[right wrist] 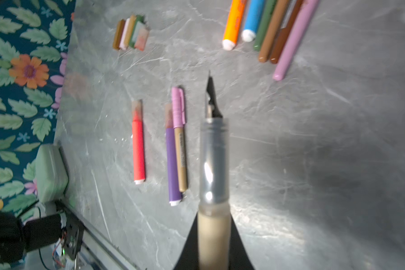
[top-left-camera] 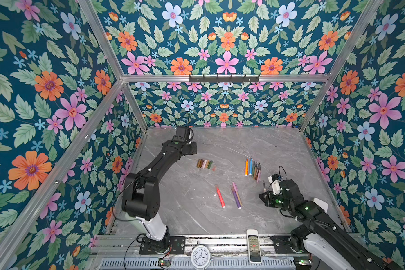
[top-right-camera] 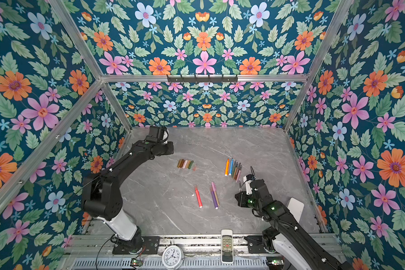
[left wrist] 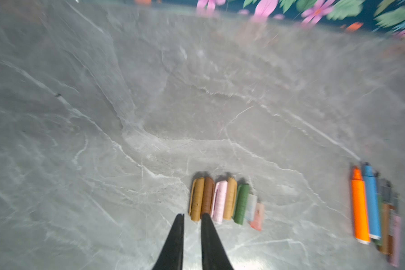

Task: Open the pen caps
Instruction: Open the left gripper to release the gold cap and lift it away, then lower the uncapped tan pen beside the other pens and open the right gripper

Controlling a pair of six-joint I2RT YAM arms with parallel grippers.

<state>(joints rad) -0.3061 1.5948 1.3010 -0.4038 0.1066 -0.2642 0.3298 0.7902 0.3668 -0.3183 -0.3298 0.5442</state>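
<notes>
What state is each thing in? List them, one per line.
left hand: slightly open, empty.
right hand: shut on beige pen.
beige pen: uncapped, held.
red pen: capped, lying.
purple pen: capped.
pink-capped pen: capped.
pen row: uncapped.
cap row: loose, off pens.

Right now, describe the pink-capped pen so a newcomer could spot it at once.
On the grey marble table, three capped pens lie loose in the middle. The pink-capped pen is the thin tan one right alongside the purple pen, on the side away from the red pen. Only it has an opaque pink cap; its neighbours' caps are translucent reddish.
</notes>
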